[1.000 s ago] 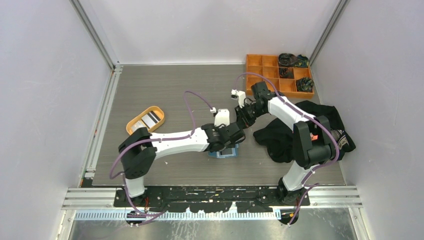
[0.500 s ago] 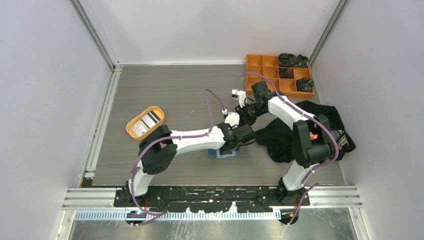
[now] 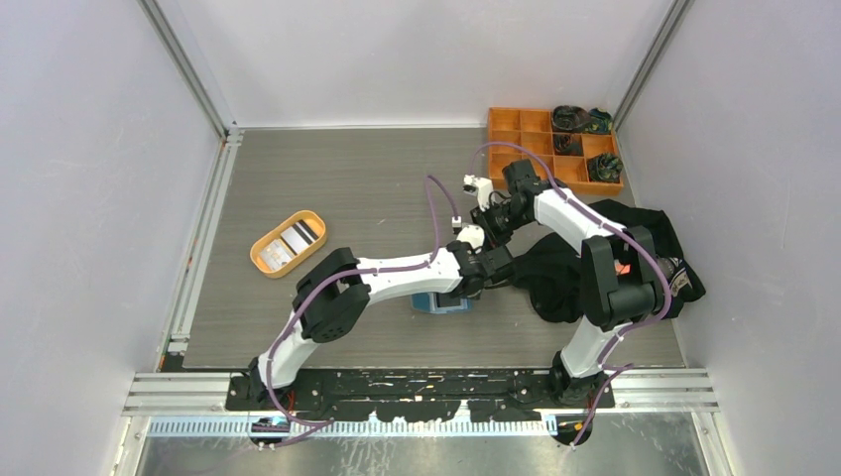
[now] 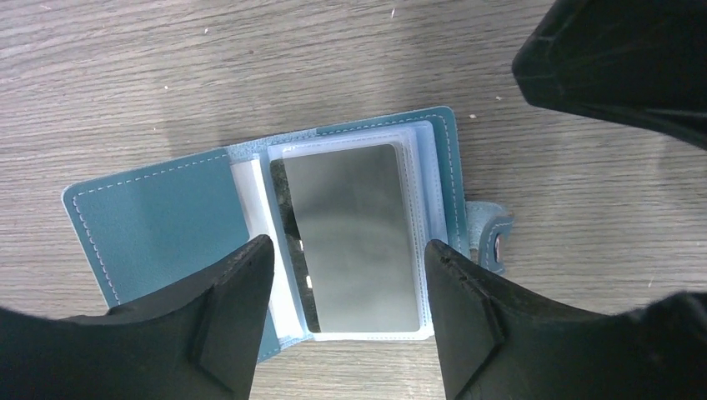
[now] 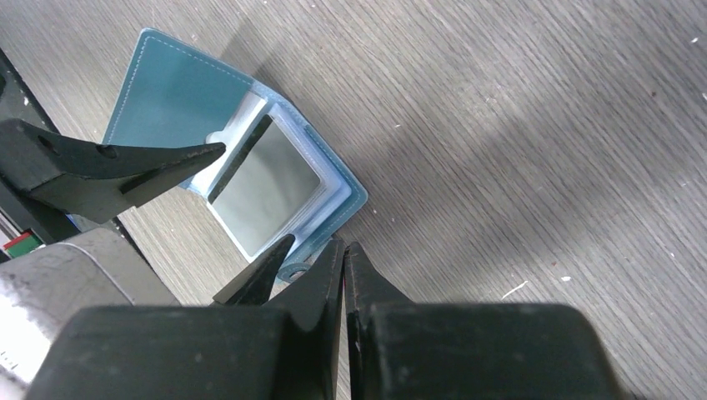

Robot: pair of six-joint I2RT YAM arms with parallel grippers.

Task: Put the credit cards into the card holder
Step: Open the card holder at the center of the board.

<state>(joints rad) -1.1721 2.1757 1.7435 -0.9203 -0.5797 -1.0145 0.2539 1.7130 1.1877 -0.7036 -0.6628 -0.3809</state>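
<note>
The card holder point(image 4: 158, 221) lies open on the table, a blue fold-over wallet with its snap tab at the right. A grey credit card point(image 4: 354, 233) with a dark stripe sits in its clear top pocket. My left gripper point(image 4: 348, 246) hovers open over that card, one finger to each side, holding nothing. My right gripper point(image 5: 342, 246) is shut and empty, its tips beside the holder's point(image 5: 171, 92) tab edge. More credit cards point(image 3: 298, 238) lie in the orange oval tray point(image 3: 266, 260) at the left.
An orange compartment box point(image 3: 536, 149) with dark items stands at the back right. A heap of black cloth point(image 3: 565, 278) lies under the right arm, just right of the card holder point(image 3: 443, 303). Metal rails run along the table's left and near edges.
The left arm has swung its elbow to the right and its gripper has come down slightly over the card holder. The right arm has barely moved.
</note>
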